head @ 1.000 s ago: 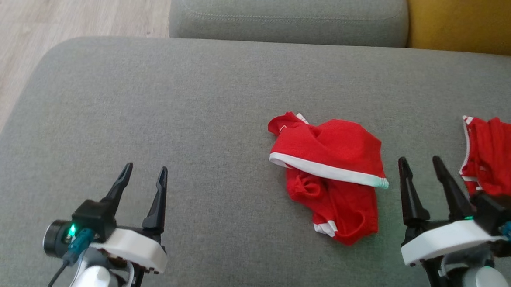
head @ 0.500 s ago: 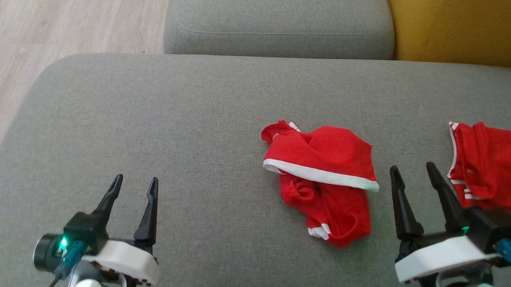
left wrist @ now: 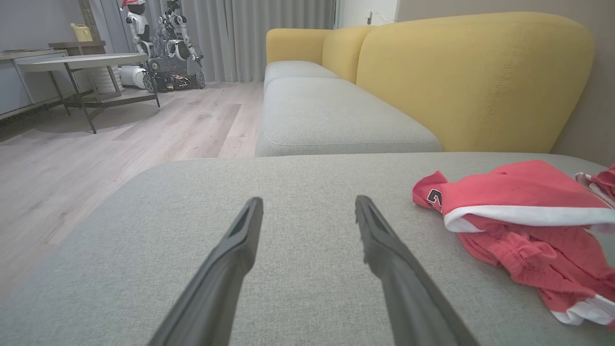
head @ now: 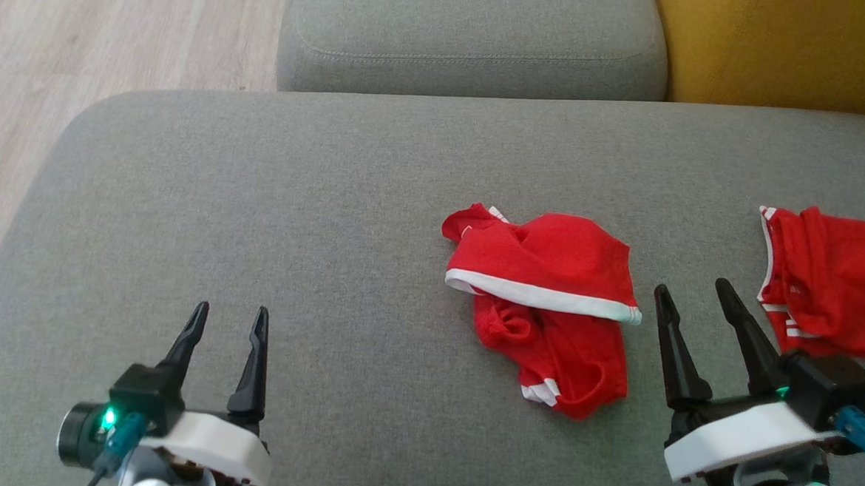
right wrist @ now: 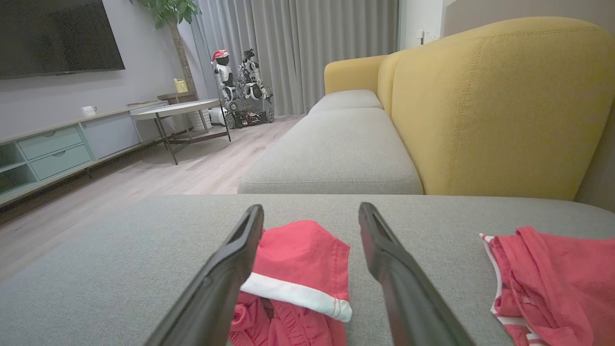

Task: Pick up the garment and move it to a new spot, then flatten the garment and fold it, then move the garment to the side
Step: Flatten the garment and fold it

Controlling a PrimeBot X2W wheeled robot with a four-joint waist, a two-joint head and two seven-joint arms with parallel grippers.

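Scarcely changed: the garment (head: 550, 260) lies crumpled as before; left gripper (head: 230, 309) and right gripper (head: 691, 285) hold jaws apart.

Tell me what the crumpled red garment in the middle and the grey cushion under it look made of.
Garment: thin, matte sports knit, probably polyester mesh. It crumples softly and shows a fine pitted texture in the left wrist view, with smooth white trim along one edge.
Cushion: woven upholstery fabric, matte heathered grey. The flecked weave shows up close; the fibre is unclear.
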